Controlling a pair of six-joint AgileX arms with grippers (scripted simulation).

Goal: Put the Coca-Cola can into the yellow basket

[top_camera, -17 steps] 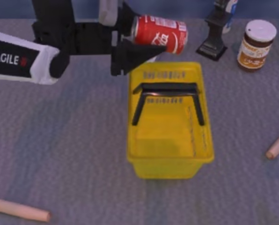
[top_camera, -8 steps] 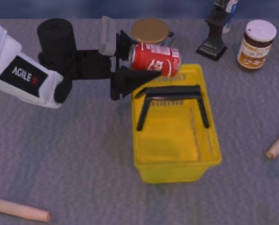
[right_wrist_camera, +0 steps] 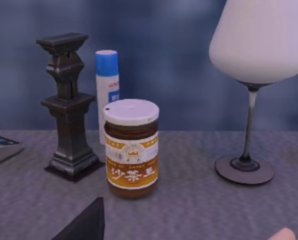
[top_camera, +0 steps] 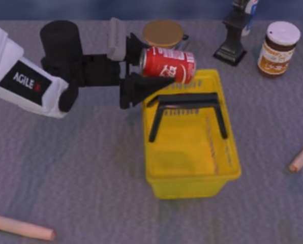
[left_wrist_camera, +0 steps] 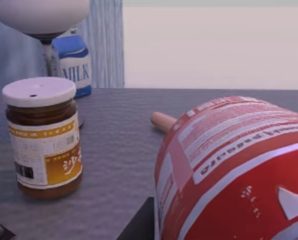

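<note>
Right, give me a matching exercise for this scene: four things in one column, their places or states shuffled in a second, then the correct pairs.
Things:
1. Coca-Cola can
2. yellow basket
3. brown jar
4. wooden stick

Places or states:
A. lying at the table's near left corner
B. held on its side in the left gripper, over the basket's far rim
C. standing at the far right, white lid on
D. mid-table, black handle raised

Pairs: 1-B, 2-D, 3-C, 4-A
</note>
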